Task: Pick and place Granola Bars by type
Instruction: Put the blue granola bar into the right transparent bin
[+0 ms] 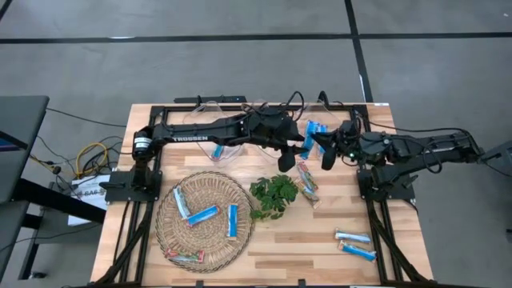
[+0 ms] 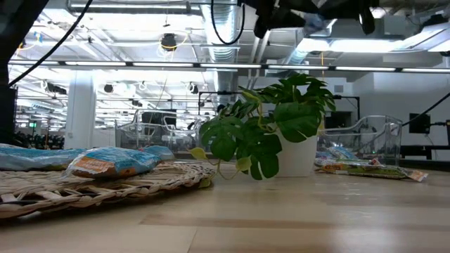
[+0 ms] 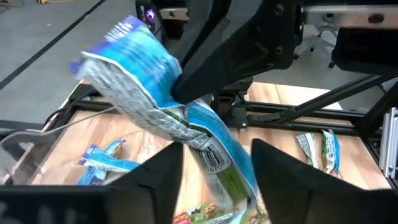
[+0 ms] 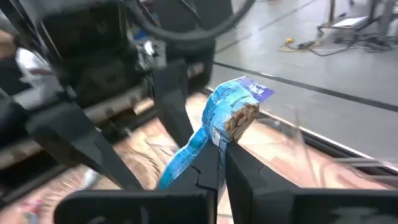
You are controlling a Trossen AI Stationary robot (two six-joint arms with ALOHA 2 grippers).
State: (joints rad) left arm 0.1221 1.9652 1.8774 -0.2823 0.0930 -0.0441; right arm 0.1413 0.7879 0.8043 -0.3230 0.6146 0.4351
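Overhead, left to right
Wicker tray (image 1: 168,232): three blue bars and one multicoloured bar lying in it
Left gripper (image 1: 285,158): fingers spread apart around the blue granola bar (image 3: 155,87), not touching it
Leafy sprig (image 1: 273,195): table centre
Right gripper (image 1: 326,152): fingers pinched tight on that raised bar
Two blue bars (image 1: 354,244): table's right side
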